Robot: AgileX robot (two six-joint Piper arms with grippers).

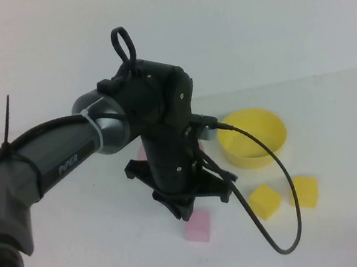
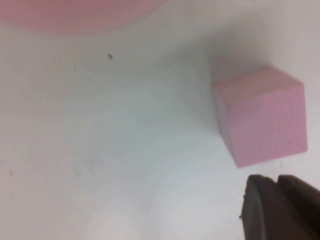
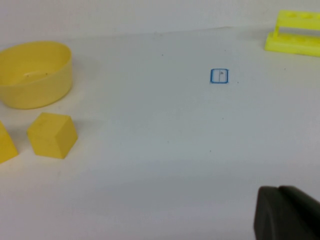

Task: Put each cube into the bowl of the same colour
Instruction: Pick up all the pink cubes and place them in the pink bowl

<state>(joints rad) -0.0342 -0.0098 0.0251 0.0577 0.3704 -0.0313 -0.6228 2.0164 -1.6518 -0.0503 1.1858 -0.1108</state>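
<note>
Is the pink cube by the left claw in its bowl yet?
No. The pink cube lies on the table, outside the pink bowl and beside the shut left claw.

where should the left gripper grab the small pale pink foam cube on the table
Judging by its pose, take the pale pink foam cube from above, across two opposite flat side faces: it rests flat on the white table. The shut left gripper, beside it, must open first; right gripper is parked.

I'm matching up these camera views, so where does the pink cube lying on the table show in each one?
High view: pink cube, lower centre, just under the left hand.
Left wrist view: pink cube close beside the shut left hand, not held.
Right wrist view: not in it; the shut right hand looks toward the yellow bowl.
Shared landmark: the left hand; the yellow bowl links the high and right wrist views.
</note>
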